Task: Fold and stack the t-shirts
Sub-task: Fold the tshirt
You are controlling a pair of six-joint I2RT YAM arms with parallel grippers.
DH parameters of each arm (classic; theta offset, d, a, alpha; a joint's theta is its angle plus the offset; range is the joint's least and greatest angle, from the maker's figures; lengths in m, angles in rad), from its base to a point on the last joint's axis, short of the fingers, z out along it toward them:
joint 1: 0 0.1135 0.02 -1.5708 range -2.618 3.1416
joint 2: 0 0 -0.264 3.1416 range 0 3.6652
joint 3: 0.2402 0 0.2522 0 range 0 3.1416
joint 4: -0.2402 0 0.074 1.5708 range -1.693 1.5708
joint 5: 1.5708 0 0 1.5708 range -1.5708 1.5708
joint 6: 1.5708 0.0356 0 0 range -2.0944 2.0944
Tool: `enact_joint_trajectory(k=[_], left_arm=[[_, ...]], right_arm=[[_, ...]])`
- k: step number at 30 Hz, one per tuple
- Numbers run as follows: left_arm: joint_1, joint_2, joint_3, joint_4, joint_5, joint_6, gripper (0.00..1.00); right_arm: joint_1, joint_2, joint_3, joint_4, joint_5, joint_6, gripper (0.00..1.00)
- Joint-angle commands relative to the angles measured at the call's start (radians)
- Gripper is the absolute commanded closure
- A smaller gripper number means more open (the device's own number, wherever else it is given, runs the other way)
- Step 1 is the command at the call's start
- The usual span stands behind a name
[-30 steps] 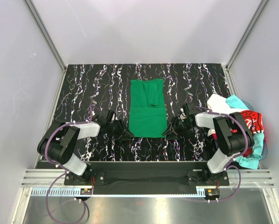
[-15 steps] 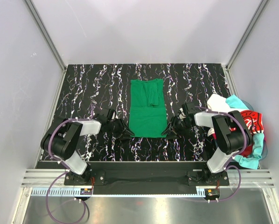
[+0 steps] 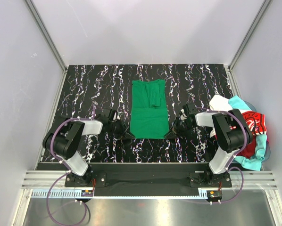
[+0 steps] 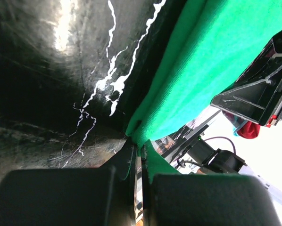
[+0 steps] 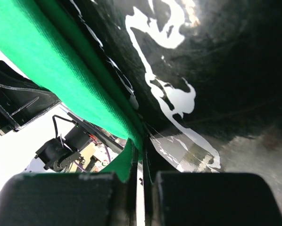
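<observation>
We see the green shirt (image 3: pixel 149 109) lying flat on the table (image 3: pixel 94 89), folded into a long strip, mid-way between the arms. The left gripper (image 3: pixel 128 136) pinches its near left corner and the right gripper (image 3: pixel 170 134) its near right corner. In both wrist views the fingers are clamped on green cloth. The other shirts (image 3: pixel 247 129), red, turquoise and white, are heaped at the table's right edge.

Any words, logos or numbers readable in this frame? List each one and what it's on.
No text can be read in any view.
Red t-shirt, crumpled at the right edge: white print, too small and folded over to read.
Green t-shirt: plain, no print shows.
Table: white marbling only, no writing.
</observation>
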Motion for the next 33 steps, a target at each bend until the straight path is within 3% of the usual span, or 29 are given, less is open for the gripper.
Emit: enact_joint_trajectory(k=[1,10,24,29,33], left_arm=[[0.008,0.050,-0.033,-0.123,-0.214,0.099,1.00],[-0.050,-0.183,-0.189,-0.171,-0.216,0.076,1.00],[-0.381,-0.660,-0.300,-0.346,-0.345,-0.176,1.00],[-0.412,-0.749,-0.234,-0.506,-0.388,-0.147,1.00],[-0.394,-0.696,-0.107,-0.591,-0.414,-0.064,1.00]], right_arm=[[0.009,0.045,-0.026,0.015,0.152,-0.057,1.00],[0.036,-0.131,-0.142,-0.038,0.116,-0.066,1.00],[0.222,-0.515,-0.337,-0.126,0.101,0.130,1.00],[0.234,-0.661,-0.324,-0.244,0.093,0.161,1.00],[0.230,-0.656,-0.201,-0.328,0.116,0.145,1.00]])
